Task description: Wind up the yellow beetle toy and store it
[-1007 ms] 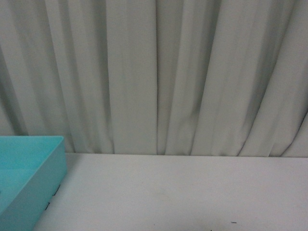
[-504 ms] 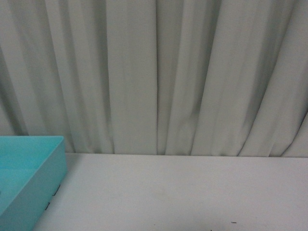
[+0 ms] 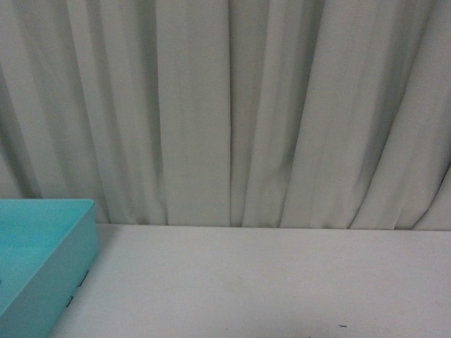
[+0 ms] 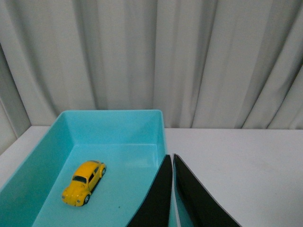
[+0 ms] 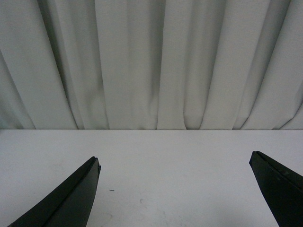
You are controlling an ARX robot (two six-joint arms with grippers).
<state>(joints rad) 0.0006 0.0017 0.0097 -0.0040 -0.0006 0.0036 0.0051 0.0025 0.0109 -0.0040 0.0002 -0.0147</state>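
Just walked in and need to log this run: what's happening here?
The yellow beetle toy is already sitting on the floor of the turquoise bin, with nothing holding it. The left gripper hangs shut and empty by the bin's near wall. The right gripper is wide open above the bare white table. Storing looks done.

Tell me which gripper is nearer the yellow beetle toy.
Left. The left gripper, fingers shut, sits at the turquoise bin's edge, with the yellow beetle toy lying inside the bin. The right gripper, fingers open, is over bare white table; no toy or bin shows in its view.
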